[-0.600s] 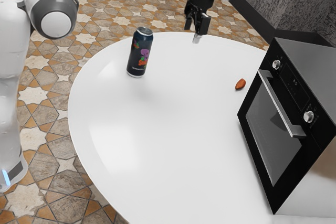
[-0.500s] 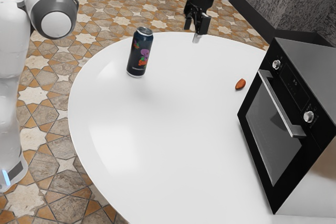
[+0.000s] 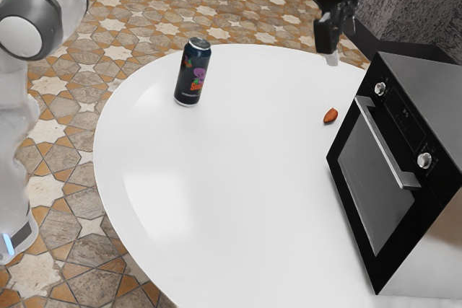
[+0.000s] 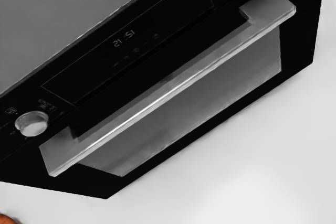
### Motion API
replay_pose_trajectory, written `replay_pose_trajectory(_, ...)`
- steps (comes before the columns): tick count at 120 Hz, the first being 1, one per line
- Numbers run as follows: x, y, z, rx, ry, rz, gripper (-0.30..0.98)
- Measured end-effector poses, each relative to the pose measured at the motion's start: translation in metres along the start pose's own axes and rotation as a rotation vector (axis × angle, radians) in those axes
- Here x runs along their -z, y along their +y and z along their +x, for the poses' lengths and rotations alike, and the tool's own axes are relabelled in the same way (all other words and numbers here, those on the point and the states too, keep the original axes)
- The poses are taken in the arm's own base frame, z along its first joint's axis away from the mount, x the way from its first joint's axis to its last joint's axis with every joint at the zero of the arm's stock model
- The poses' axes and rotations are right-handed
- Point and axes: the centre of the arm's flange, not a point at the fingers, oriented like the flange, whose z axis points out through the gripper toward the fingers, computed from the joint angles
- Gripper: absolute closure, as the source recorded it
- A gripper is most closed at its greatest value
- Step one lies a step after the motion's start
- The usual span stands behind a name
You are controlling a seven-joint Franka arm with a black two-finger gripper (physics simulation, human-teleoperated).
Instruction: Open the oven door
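Over the table's far edge, my gripper [image 3: 337,42] hangs in the air with its black fingers apart and nothing between them. It is beyond the oven's far front corner and not touching the oven. The black oven [image 3: 392,254] stands at the exterior view's right with its door [image 3: 375,189] shut. A silver bar handle [image 3: 386,142] runs along the top of the door. In the wrist view the handle [image 4: 173,85] crosses slantwise over the dark door glass [image 4: 210,98], and no finger is on it.
A dark drink can [image 3: 193,73] stands upright on the white round table [image 3: 238,171]. A small reddish-brown object [image 3: 330,115] lies near the oven's front. Two knobs [image 3: 424,159] sit on the oven's control panel [image 3: 405,117].
My gripper has moved toward the exterior view's right, nearer the oven, and the arm has turned with it. The oven, can and small brown object stay where they were.
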Motion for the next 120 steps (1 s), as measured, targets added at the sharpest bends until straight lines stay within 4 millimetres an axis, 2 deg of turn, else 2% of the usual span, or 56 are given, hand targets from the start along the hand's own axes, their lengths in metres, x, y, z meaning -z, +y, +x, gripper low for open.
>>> replay_pose_trajectory(6, 0.002, 0.015, 0.016, -0.078, 0.031, 0.064, 0.0)
replay_pose_trajectory(13, -0.001, 0.026, 0.025, -0.151, 0.05, 0.111, 0.0)
replay_pose_trajectory(25, -0.01, 0.028, 0.032, -0.245, 0.084, 0.158, 0.0)
replay_pose_trajectory(35, -0.03, 0.035, 0.046, -0.329, 0.094, 0.208, 0.0)
replay_pose_trajectory(46, -0.042, 0.037, 0.057, -0.409, 0.118, 0.261, 0.0)
replay_pose_trajectory(59, -0.08, 0.038, 0.072, -0.488, 0.153, 0.261, 0.0)
replay_pose_trajectory(75, -0.084, 0.05, 0.083, -0.56, 0.195, 0.277, 0.0)
replay_pose_trajectory(88, -0.093, 0.055, 0.082, -0.601, 0.185, 0.268, 0.0)
replay_pose_trajectory(103, -0.105, 0.052, 0.058, -0.623, 0.156, 0.215, 0.0)
replay_pose_trajectory(120, -0.124, 0.06, 0.051, -0.664, 0.126, 0.182, 0.0)
